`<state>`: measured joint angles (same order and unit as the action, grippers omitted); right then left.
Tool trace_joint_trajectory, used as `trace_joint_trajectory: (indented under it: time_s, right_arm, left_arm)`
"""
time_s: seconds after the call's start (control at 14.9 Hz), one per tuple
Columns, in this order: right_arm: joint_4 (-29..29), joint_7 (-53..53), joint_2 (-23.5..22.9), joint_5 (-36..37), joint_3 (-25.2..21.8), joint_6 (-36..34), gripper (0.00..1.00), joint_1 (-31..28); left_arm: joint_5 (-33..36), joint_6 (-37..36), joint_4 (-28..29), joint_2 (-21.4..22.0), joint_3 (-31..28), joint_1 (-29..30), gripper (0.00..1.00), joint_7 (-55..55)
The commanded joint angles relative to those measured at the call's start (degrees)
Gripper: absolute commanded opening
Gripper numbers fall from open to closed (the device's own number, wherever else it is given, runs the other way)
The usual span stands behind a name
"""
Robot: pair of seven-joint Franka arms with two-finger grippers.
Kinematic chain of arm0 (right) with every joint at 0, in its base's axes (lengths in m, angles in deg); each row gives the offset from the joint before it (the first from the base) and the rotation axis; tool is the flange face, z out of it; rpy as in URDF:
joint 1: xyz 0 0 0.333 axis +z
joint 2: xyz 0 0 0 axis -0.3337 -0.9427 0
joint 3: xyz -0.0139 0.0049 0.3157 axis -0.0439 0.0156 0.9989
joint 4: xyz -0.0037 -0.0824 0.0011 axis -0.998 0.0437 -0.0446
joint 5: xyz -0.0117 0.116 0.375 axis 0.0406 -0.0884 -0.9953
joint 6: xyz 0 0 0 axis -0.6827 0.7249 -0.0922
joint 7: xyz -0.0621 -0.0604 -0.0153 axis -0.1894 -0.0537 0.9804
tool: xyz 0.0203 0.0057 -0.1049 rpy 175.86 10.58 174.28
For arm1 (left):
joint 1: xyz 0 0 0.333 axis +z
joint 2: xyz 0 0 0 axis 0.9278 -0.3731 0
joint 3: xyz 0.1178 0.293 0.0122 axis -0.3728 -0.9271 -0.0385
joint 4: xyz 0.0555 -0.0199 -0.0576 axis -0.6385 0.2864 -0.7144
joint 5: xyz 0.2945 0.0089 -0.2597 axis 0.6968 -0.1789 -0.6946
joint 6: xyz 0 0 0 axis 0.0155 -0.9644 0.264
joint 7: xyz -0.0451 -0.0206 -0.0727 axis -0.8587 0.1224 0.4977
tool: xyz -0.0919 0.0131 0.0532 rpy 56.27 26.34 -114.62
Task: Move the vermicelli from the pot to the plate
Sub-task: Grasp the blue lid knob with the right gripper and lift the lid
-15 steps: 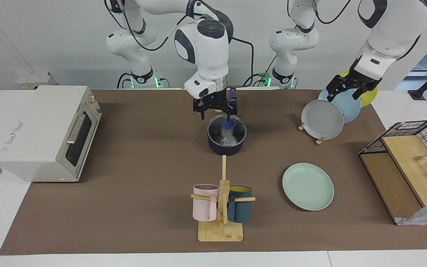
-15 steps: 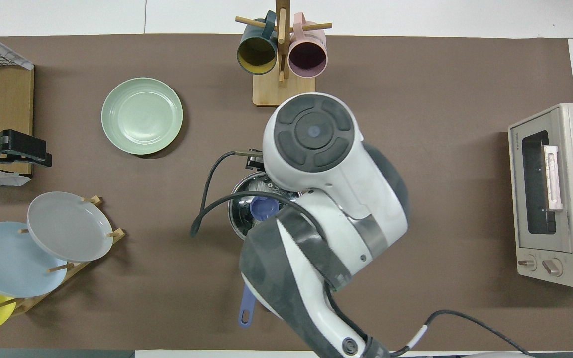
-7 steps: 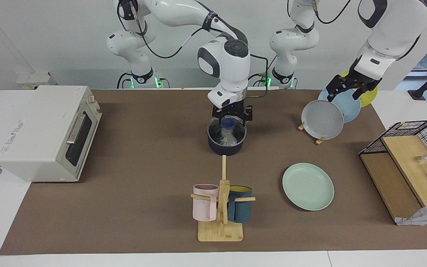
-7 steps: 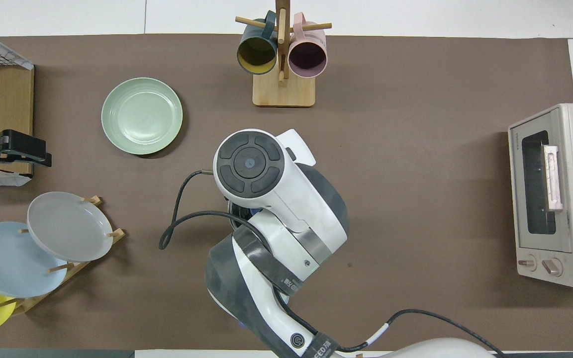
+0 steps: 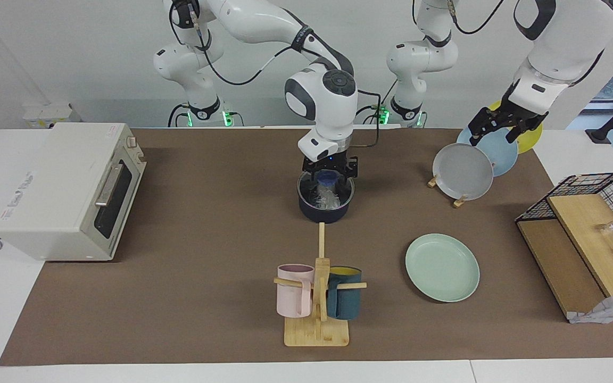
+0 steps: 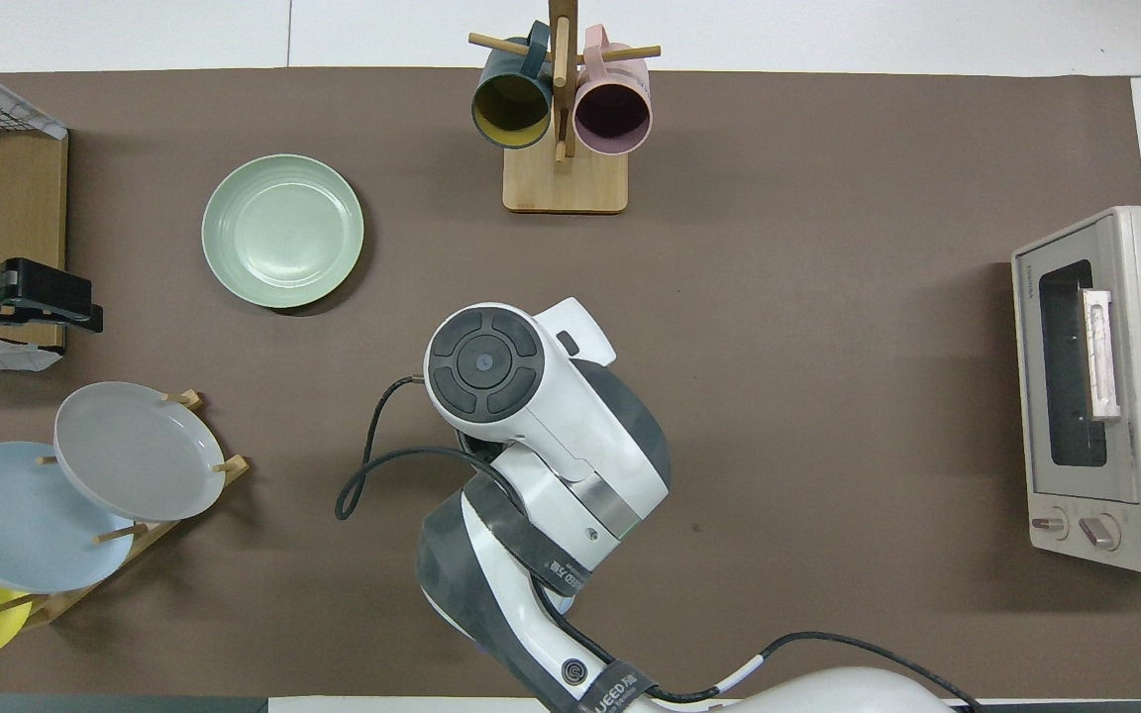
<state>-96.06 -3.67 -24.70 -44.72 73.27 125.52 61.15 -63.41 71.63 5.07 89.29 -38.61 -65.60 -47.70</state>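
Note:
The dark navy pot (image 5: 323, 214) stands mid-table, nearer to the robots than the mug stand. The translucent white vermicelli (image 5: 329, 198) lies inside it. My right gripper (image 5: 330, 175) hangs just over the pot's rim, fingers open and pointing down at the glass lid's blue knob. In the overhead view the right arm (image 6: 531, 416) hides the pot and the vermicelli. The pale mint-green plate (image 5: 442, 267) lies bare toward the left arm's end, also in the overhead view (image 6: 282, 230). My left gripper (image 5: 499, 133) waits, open, over the plate rack, and shows in the overhead view (image 6: 75, 302).
A wooden mug stand (image 5: 317, 298) holds a pink mug and a dark teal mug (image 5: 344, 299). A rack carries grey (image 5: 463, 171), light blue and yellow plates. A toaster oven (image 5: 67, 189) sits at the right arm's end, a wire basket with boards (image 5: 588, 223) at the left arm's.
My right arm has swung toward the left arm's end and lowered its gripper from beside the pot's rim to right over the pot. The left arm has not moved.

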Motion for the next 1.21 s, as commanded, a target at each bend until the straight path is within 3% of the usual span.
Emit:
trace_joint_trajectory:
  time_s: [0.0, 0.2, 0.54, 1.14]
  right_arm:
    - [-2.8, -1.2, 2.2, 0.5, 0.1, 0.7, 0.96, 0.0]
    - [-3.8, -1.2, 2.6, 0.3, 0.1, 0.6, 0.96, 0.1]
    - [-3.8, -1.1, 2.7, 0.1, 0.2, 0.7, 0.86, 0.1]
    - [-3.7, -1.0, 2.6, 0.0, 0.6, 1.2, 0.55, 0.2]
  left_arm:
    - [0.3, 0.8, 1.8, 1.5, 0.2, -0.1, 1.00, 0.3]
    - [0.3, 1.2, 1.8, 1.5, 0.3, -0.2, 1.00, 0.3]
    - [0.3, 1.4, 1.8, 1.5, 0.6, -0.4, 1.00, 0.0]
    - [0.3, 1.5, 1.5, 1.3, 0.8, -0.6, 1.00, -0.1]
